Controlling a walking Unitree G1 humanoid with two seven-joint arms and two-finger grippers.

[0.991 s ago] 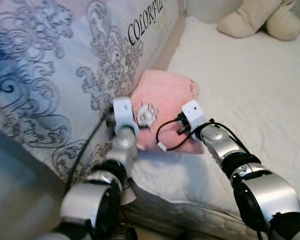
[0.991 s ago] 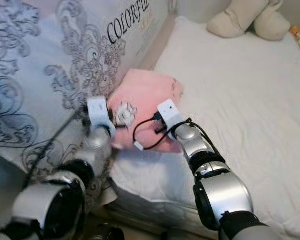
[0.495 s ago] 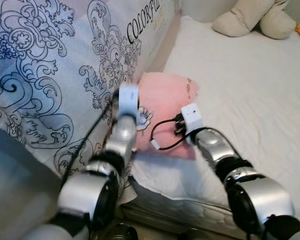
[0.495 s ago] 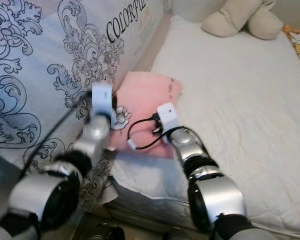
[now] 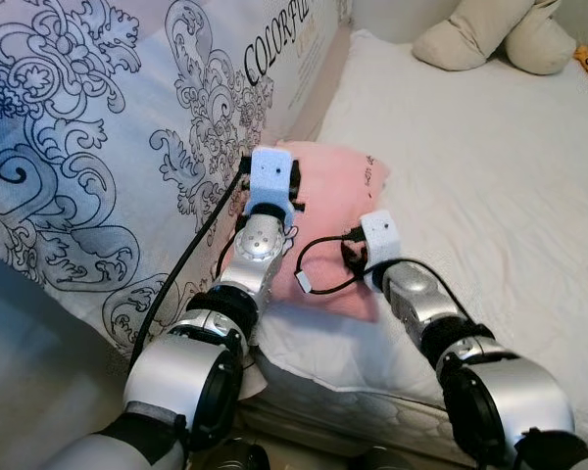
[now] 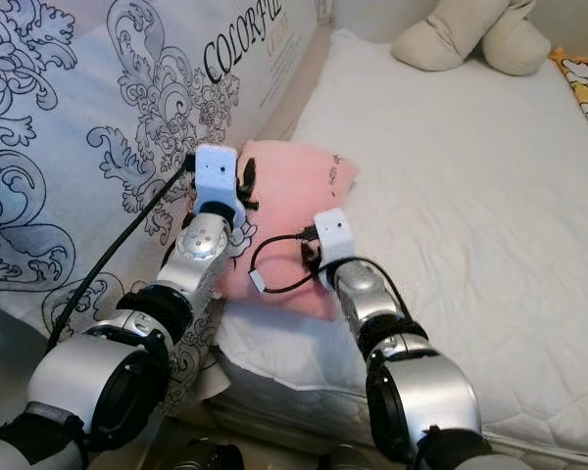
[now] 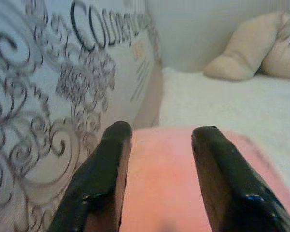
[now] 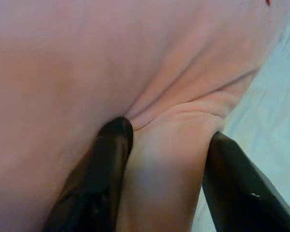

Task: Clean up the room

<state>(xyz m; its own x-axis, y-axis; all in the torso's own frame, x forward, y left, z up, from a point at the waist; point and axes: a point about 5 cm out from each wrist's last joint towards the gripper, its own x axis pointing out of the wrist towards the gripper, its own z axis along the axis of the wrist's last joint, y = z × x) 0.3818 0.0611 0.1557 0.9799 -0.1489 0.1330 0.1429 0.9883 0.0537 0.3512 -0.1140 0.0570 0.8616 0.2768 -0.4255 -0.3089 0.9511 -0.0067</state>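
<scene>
Two grippers work at one pink pillow [image 5: 338, 211], which lies on the white mattress [image 5: 490, 186] against the patterned cover [image 5: 98, 147] printed with black scrolls and lettering.

The right gripper [image 8: 166, 140] has its fingers spread around a raised fold of the pink fabric; the fold fills the gap and presses against both fingers [image 8: 104, 169], though how firmly they pinch is hard to tell. The left gripper [image 7: 159, 135] has its fingers apart above the pillow's top surface with nothing between them.

From the head views, both silver arms reach over the pillow, where the white wrist housings hide the fingers. Beyond the pillow, a beige plush toy [image 6: 470, 39] rests at the mattress's far end, cut off by the frame. The left wrist view shows it blurred.
</scene>
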